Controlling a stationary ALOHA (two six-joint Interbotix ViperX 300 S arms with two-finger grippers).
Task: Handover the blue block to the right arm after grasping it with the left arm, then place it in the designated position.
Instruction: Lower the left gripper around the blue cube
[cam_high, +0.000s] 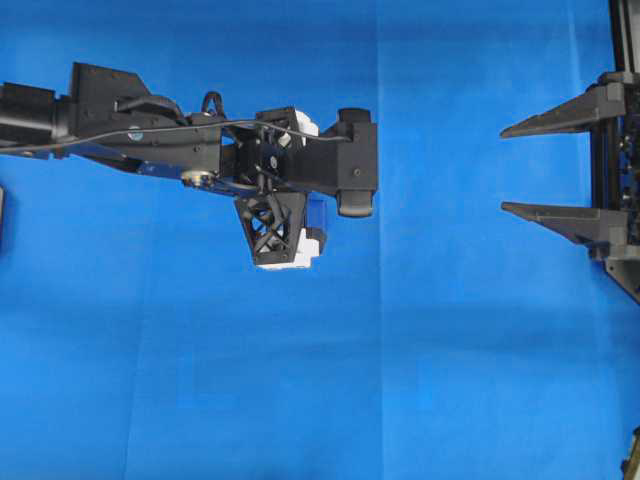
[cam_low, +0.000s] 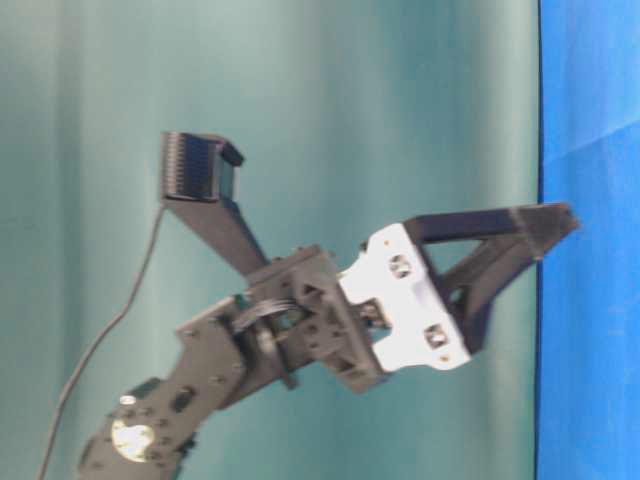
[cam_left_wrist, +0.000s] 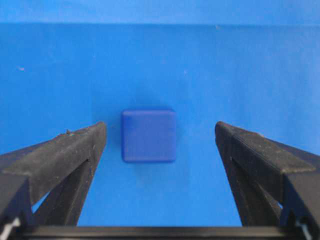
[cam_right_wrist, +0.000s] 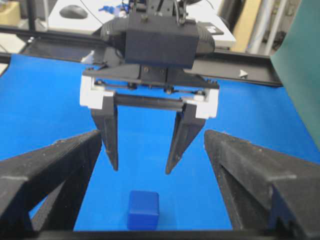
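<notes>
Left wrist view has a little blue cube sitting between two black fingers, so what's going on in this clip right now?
The left arm's claw hangs open, pointing down above the blue block, which rests on the blue cloth. The block lines up with the gap between the fingers, but nothing grips it yet. The right arm's claw waits open at the right edge of the overhead view, facing the left arm. No handover has begun.

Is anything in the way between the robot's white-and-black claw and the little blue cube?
Nothing visible. The left gripper hangs open above the blue block, with only bare blue cloth around the block and no object between its fingers.
</notes>
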